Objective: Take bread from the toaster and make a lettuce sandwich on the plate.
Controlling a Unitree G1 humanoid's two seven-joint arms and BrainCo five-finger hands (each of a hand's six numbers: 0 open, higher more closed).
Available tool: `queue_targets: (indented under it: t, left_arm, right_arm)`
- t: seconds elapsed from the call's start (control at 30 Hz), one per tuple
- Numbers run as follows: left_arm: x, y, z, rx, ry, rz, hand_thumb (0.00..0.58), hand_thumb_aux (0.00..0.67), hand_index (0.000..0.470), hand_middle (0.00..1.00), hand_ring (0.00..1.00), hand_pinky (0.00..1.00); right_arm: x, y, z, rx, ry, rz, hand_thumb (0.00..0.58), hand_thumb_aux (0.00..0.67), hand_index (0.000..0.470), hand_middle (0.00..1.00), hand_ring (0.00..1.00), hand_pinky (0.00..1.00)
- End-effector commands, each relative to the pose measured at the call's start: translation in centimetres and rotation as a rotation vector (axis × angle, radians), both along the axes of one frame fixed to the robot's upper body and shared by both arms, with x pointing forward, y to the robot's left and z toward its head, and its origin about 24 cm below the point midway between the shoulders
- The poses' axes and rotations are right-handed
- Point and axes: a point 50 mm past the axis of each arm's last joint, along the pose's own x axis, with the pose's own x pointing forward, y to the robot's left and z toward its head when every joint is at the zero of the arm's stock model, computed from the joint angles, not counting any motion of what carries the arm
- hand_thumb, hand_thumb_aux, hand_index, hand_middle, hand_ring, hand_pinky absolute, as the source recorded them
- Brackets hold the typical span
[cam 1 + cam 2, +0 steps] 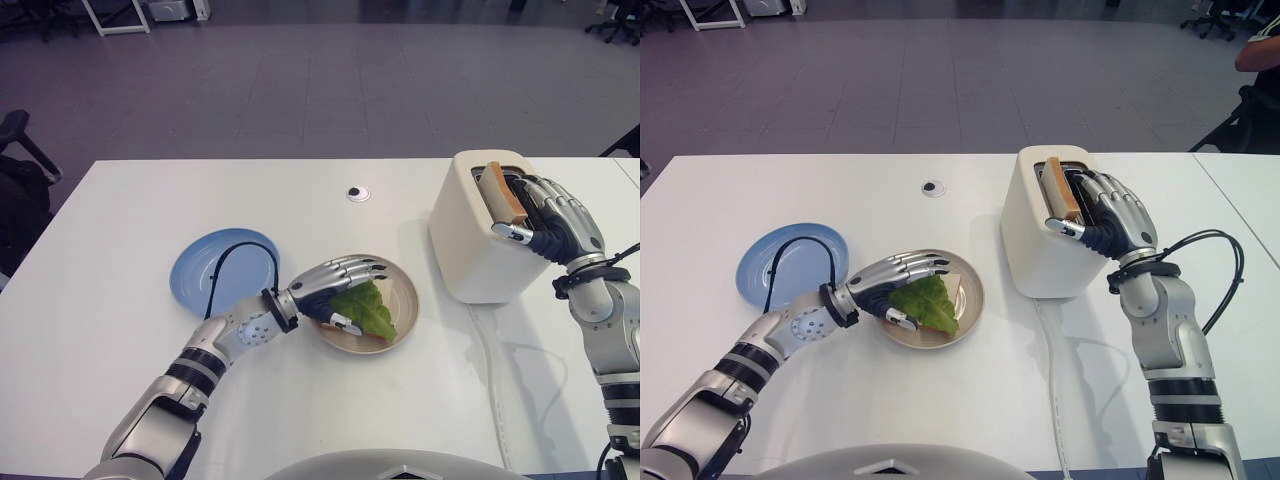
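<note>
A green lettuce leaf (372, 308) lies on a bread slice (956, 291) in the beige plate (408, 296) at mid-table. My left hand (322, 290) hovers over the plate's left side, fingers and thumb spread above the leaf. To the right stands the cream toaster (468, 255), with a toasted bread slice (499, 190) sticking up from its slot. My right hand (556, 222) reaches to the toaster's slot from the right, fingers still open beside that slice.
An empty blue plate (205, 270) lies left of the beige one, under my left forearm's black cable. A small round black-and-white disc (357, 193) sits farther back. The toaster's white cord (1052, 375) runs toward the table's front edge.
</note>
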Motion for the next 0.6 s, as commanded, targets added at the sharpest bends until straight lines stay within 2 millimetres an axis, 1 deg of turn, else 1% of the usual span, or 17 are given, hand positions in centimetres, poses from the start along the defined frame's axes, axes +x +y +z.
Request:
queue_targets:
  t: [0.03,0.17,0.27,0.33,0.37,0.4,0.43,0.6]
  left_arm:
    - [0.0,0.6,0.4,-0.018,-0.002,0.016,0.0,0.0,0.0,0.0,0.0,0.0]
    - [0.3,1.0,1.2,-0.061,-0.035,0.047,0.0,0.0,0.0,0.0,0.0,0.0]
    - [0.3,1.2,2.4,-0.141,-0.058,0.05,0.0,0.0,0.0,0.0,0.0,0.0]
    - [0.4,1.4,3.0,-0.179,-0.07,0.059,0.0,0.0,0.0,0.0,0.0,0.0]
    - [0.4,1.5,3.1,-0.185,-0.072,0.063,0.0,0.0,0.0,0.0,0.0,0.0]
    - [0.5,1.6,3.1,-0.186,-0.071,0.064,0.0,0.0,0.0,0.0,0.0,0.0]
    - [0.5,1.6,3.1,-0.185,-0.07,0.064,0.0,0.0,0.0,0.0,0.0,0.0]
    - [0.5,1.9,3.4,-0.194,-0.075,0.071,0.0,0.0,0.0,0.0,0.0,0.0]
  right_arm:
    - [-0.1,0.4,-0.8,-0.002,0.032,0.019,0.58,0.67,0.47,0.0,0.0,0.0]
    - [-0.2,0.9,0.5,0.043,-0.042,0.041,0.58,0.67,0.47,0.0,0.0,0.0]
    - [-0.3,0.9,1.7,0.091,-0.107,0.046,0.58,0.67,0.47,0.0,0.0,0.0]
    - [-0.2,0.8,2.3,0.124,-0.153,0.038,0.58,0.67,0.47,0.08,0.08,0.08]
    - [-0.2,0.8,2.6,0.142,-0.175,0.036,0.58,0.67,0.47,0.46,0.46,0.46]
    - [-0.1,0.8,2.9,0.157,-0.193,0.035,0.58,0.67,0.47,0.76,0.76,0.76]
    - [-0.1,0.9,3.1,0.17,-0.21,0.035,0.58,0.67,0.47,0.99,0.99,0.99]
    - [-0.3,1.4,4.5,0.232,-0.297,0.066,0.58,0.67,0.47,1.0,1.0,1.0]
